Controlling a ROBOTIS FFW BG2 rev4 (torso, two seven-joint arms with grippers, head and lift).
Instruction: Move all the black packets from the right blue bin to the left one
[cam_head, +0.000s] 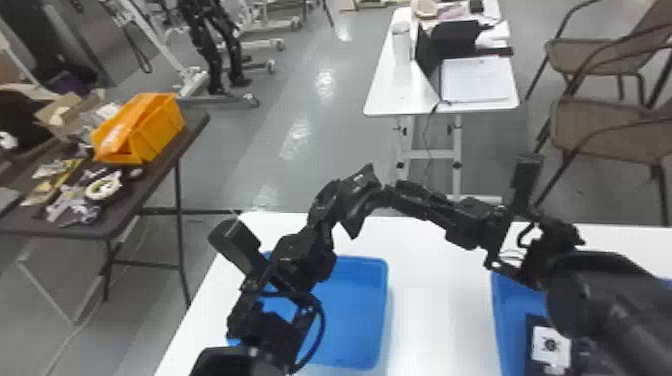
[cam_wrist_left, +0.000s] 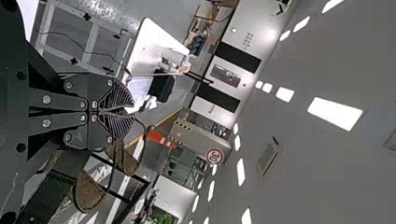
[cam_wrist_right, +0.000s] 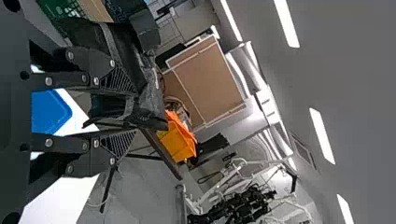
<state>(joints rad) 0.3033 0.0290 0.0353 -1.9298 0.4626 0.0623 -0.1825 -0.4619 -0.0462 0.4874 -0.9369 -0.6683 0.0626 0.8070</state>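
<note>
In the head view my left gripper (cam_head: 361, 184) is raised above the table's far edge, with a black packet (cam_head: 354, 219) hanging from it. My right gripper (cam_head: 392, 191) is close on its right, above the table. The left wrist view has the left gripper (cam_wrist_left: 125, 111) with its fingers together. In the right wrist view the right gripper (cam_wrist_right: 128, 109) stands open, and the dark packet (cam_wrist_right: 109, 106) shows through its gap beside the other gripper. The left blue bin (cam_head: 367, 315) looks empty where visible. Inside the right blue bin (cam_head: 512, 302) lies a black packet with a white label (cam_head: 550, 348).
Both bins stand on the white table (cam_head: 440, 300), partly covered from sight by the arms. Off to the left is a dark table with an orange crate (cam_head: 160, 132). Farther back are a white desk (cam_head: 387, 90) and brown chairs (cam_head: 600, 125).
</note>
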